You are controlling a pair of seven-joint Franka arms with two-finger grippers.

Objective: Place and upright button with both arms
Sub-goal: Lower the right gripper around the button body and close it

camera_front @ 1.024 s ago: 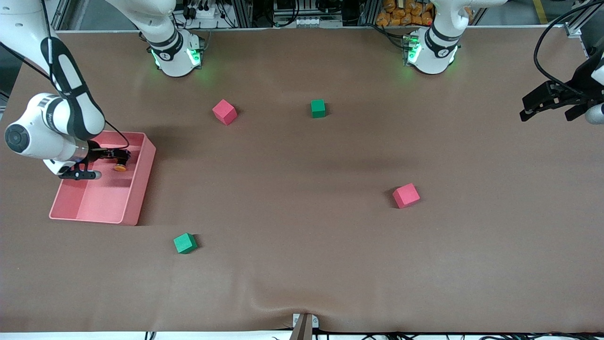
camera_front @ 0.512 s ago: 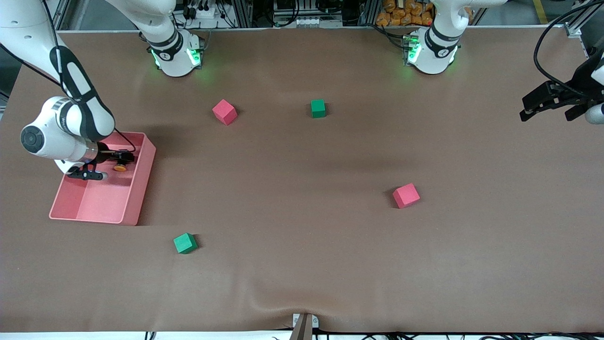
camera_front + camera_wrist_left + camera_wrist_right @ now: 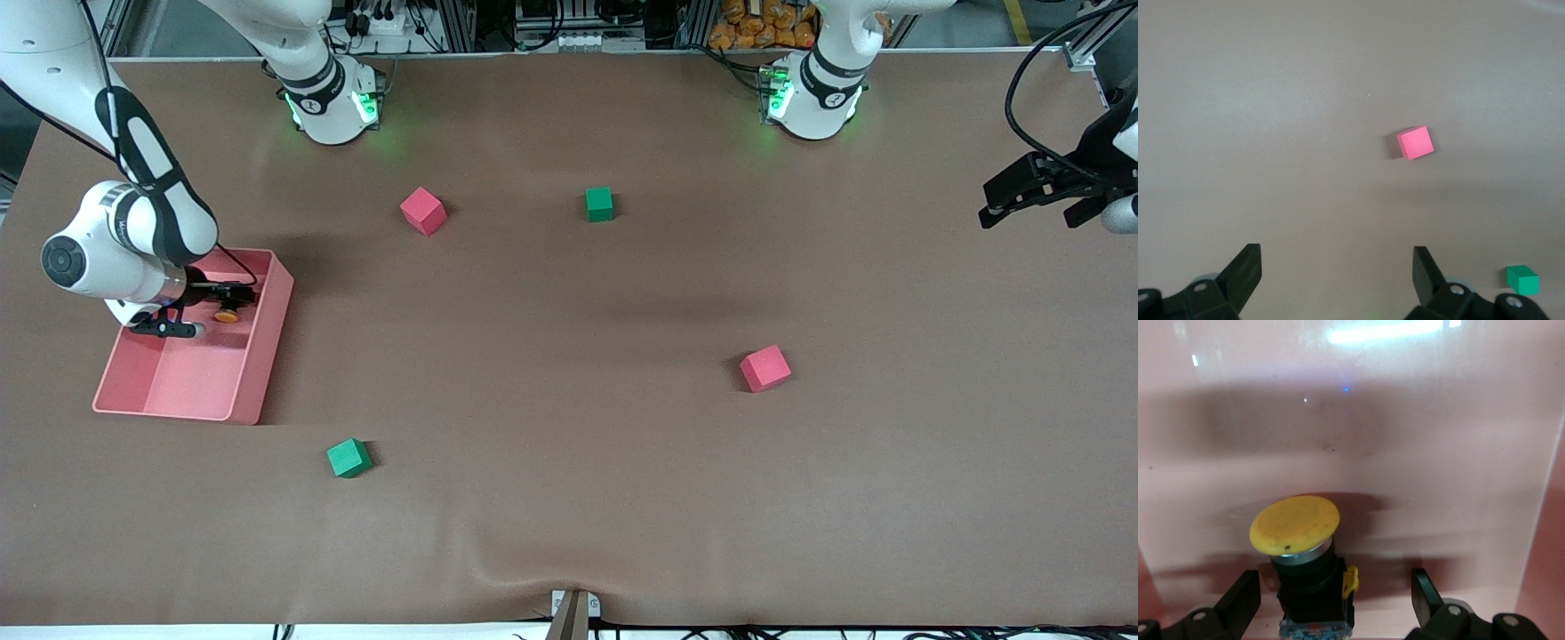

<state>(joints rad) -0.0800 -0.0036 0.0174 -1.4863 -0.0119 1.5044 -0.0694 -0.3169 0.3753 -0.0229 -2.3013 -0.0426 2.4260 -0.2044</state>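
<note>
My right gripper (image 3: 1331, 600) hung in the pink tray (image 3: 258, 356) at the frame's left, fingers apart either side of the button (image 3: 1301, 553), which lay on its side there, ungripped. My left gripper (image 3: 1335, 273) waited open at the right edge.

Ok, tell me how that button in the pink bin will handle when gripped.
The button looks rigid, so the open right gripper straddling it should get firm purchase on its boxy black body. Its wide round cap makes it top-heavy, likely to tip once stood up. On its side it would probably roll.
</note>
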